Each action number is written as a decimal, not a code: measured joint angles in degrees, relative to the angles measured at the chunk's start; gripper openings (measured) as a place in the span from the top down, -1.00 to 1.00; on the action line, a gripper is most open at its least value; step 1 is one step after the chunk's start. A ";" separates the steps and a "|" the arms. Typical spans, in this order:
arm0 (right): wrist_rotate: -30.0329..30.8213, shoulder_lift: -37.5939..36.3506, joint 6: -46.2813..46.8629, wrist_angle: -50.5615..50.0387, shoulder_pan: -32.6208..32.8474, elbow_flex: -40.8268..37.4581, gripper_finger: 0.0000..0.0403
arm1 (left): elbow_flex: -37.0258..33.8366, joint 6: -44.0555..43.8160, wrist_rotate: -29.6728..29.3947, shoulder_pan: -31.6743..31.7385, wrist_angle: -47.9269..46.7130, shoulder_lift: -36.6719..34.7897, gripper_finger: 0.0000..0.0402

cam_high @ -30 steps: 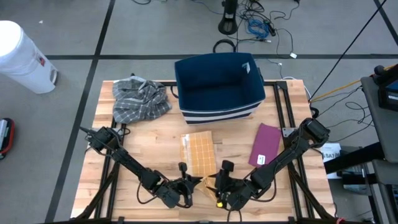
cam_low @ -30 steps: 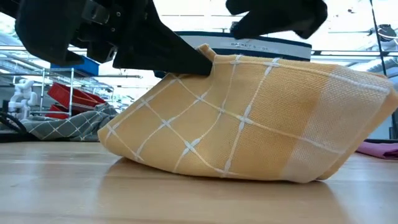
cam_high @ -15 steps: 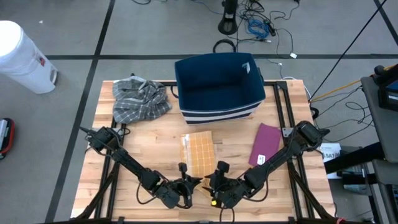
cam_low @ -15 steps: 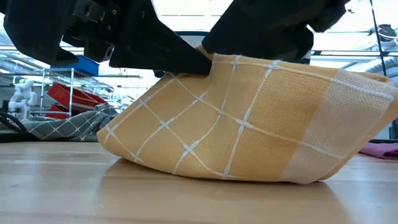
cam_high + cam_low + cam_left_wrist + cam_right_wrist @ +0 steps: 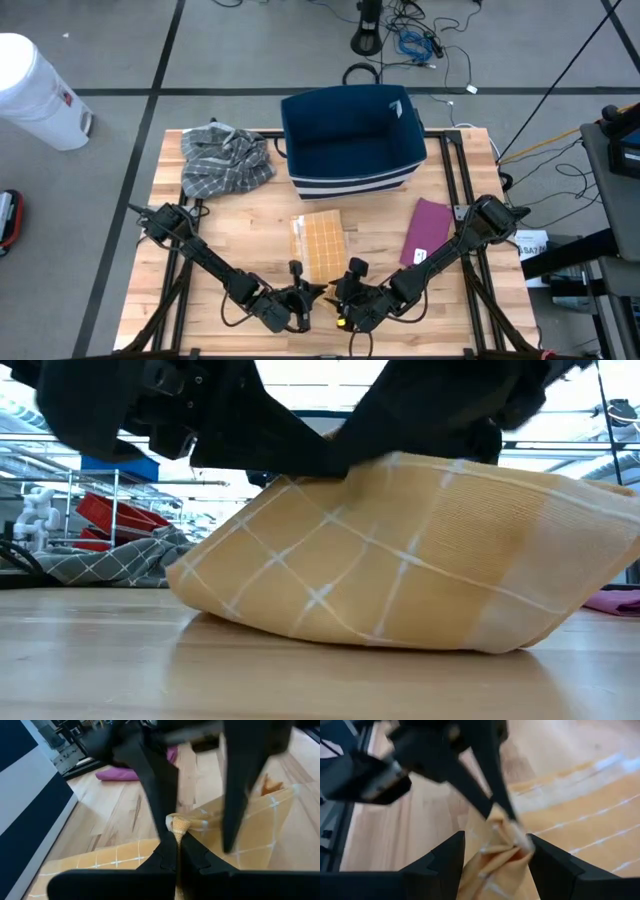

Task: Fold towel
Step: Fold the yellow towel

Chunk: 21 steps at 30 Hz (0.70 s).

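The yellow checked towel (image 5: 320, 247) lay on the wooden counter (image 5: 250, 225), in front of the navy bin (image 5: 350, 140), with its end farthest from the bin lifted clear of the boards. The left hand (image 5: 311, 293) was at that raised end, its fingers together and clamped on a bunched corner of the towel, as the left wrist view showed (image 5: 177, 826). The right hand (image 5: 342, 293) stood just beside the left hand at the same end, fingers apart, straddling the gathered cloth (image 5: 502, 845) without closing on it. From counter height the towel (image 5: 400, 560) rose as a tent, its lower edge resting on the boards and its peak under the two dark hands. A crumpled grey plaid cloth (image 5: 225, 158) lay beside the bin, on the left arm's side. A folded purple cloth (image 5: 428, 232) lay in front of the bin towards the right arm's side, well apart from the towel. A white cylindrical container (image 5: 35, 92) stood on the floor, beyond the plaid cloth as seen from the bin.
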 joint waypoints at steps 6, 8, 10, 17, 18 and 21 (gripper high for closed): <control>-1.47 1.86 1.57 -0.76 0.34 0.00 0.04 | 0.00 0.35 0.27 0.34 0.34 0.00 1.00; -1.05 1.80 1.53 -0.87 0.98 0.00 0.08 | 0.00 0.45 0.29 0.20 0.11 0.00 1.00; -1.10 1.72 1.51 -2.09 1.51 0.00 0.14 | 0.00 0.26 0.26 -0.03 -0.24 0.00 1.00; -2.80 1.64 2.82 -6.81 3.85 0.00 0.39 | 0.00 0.23 -0.27 -0.55 -0.32 0.00 1.00; -2.81 1.64 2.82 -6.79 4.38 0.00 0.41 | 0.00 0.21 -0.34 -0.51 -0.32 0.00 1.00; -3.76 1.62 2.84 -7.13 5.50 0.00 0.46 | 0.00 0.21 -0.49 -0.51 -0.34 0.00 1.00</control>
